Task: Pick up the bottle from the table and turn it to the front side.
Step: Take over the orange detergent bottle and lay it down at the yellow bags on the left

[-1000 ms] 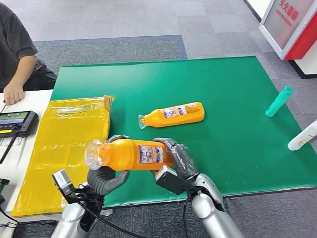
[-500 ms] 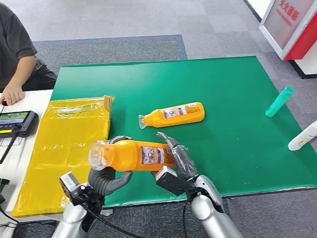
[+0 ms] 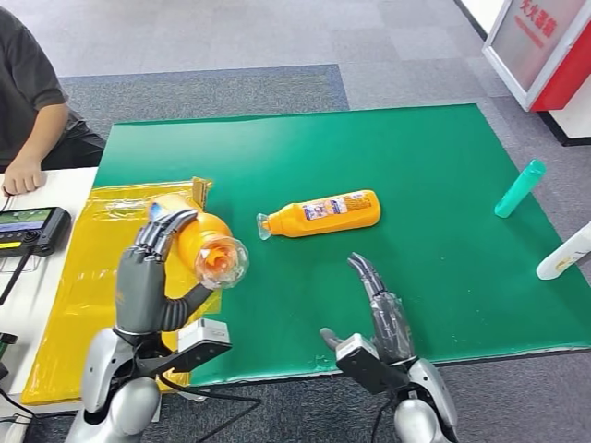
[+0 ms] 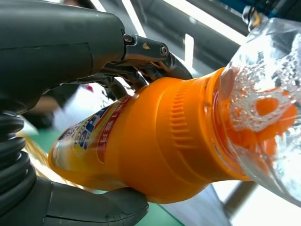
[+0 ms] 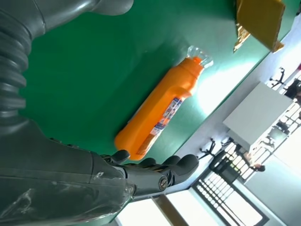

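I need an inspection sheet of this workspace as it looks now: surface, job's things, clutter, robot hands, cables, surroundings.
Surface: green mat on the table; yellow plastic sheet at its left.
Job's things: held orange bottle, clear cap toward the camera; second orange bottle lying on the mat.
Clutter: teal tube and white tube at the right edge.
Robot hands: left robot hand grips the bottle; right robot hand empty, fingers apart.
Cables: black cable below the left wrist.
Surroundings: seated person, dark device, red-and-white sign.
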Controlling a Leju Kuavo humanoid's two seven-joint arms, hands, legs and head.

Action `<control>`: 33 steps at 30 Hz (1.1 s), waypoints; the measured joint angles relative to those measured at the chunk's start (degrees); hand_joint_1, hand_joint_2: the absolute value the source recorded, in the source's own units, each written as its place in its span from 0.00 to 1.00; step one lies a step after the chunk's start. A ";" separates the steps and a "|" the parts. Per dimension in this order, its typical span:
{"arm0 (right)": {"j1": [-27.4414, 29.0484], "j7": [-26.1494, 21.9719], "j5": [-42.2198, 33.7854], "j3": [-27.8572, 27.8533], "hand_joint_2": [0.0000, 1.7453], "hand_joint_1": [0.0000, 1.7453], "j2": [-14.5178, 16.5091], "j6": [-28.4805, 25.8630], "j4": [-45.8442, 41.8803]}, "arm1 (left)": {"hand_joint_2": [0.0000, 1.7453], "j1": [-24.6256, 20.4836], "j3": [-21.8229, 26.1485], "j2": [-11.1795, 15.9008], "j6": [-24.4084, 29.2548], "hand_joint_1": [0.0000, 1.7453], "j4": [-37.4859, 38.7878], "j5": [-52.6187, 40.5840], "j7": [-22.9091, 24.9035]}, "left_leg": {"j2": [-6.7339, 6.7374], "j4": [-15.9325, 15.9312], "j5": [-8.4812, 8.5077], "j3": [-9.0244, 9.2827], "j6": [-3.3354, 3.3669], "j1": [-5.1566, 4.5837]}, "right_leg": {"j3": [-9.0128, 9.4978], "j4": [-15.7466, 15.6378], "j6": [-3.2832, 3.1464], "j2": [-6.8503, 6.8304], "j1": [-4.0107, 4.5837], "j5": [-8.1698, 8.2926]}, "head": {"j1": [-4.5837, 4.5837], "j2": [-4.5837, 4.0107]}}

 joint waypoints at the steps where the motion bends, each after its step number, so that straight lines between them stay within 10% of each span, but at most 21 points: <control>1: 0.48 0.21 0.09 -0.36 1.00 0.00 0.00 -0.07 -0.63 | 1.00 -0.02 0.50 0.81 0.16 1.00 -1.01 -2.13 1.65 | 0.00 0.00 0.00 0.00 0.00 0.00 | 0.00 0.01 -0.01 0.00 0.00 -0.01 | 0.00 0.00; 15: 5.20 0.71 -1.04 -5.42 1.00 0.00 0.46 -0.35 -4.65 | 1.00 -2.78 7.49 11.68 -16.02 1.00 -2.49 -12.92 19.61 | 0.01 0.00 0.02 0.00 -0.04 0.01 | -0.05 0.01 -0.03 0.00 0.00 -0.02 | -0.01 0.00; 33: 2.58 0.68 -2.74 -5.99 1.00 0.00 1.07 1.20 -2.91 | 1.00 -12.13 -0.01 12.73 -21.18 1.00 18.24 -12.63 18.36 | 0.02 0.00 0.04 0.00 -0.06 0.01 | -0.05 0.02 -0.05 0.01 -0.01 0.01 | 0.00 0.00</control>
